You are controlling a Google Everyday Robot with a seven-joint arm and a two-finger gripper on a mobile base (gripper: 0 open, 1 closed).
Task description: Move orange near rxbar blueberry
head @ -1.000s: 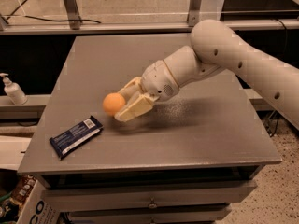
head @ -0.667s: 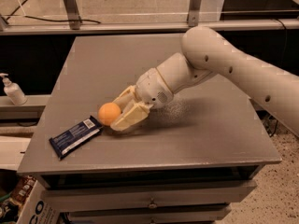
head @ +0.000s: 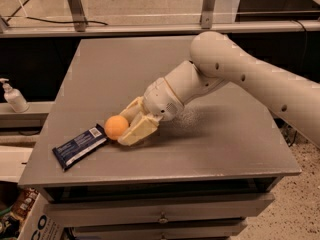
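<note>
The orange (head: 116, 127) is a small round fruit on the grey table (head: 120, 69), at the tips of the cream fingers (head: 138, 130) of my gripper (head: 125, 126). The gripper is opening, reaching in from the right on the white arm. The rxbar blueberry (head: 80, 146), a dark blue wrapper with a white label patch, lies flat near the table's front left corner. Its right end lies right next to the orange, just to the orange's lower left.
A white pump bottle (head: 13, 97) stands on a lower shelf to the left of the table. Metal posts (head: 74, 6) and a rail run behind the table. Drawers (head: 160, 215) sit under the table's front edge. A cardboard box (head: 30, 223) is at the lower left.
The gripper has carried the orange leftward and toward the front, closer to the blue bar. The bar has not moved.
</note>
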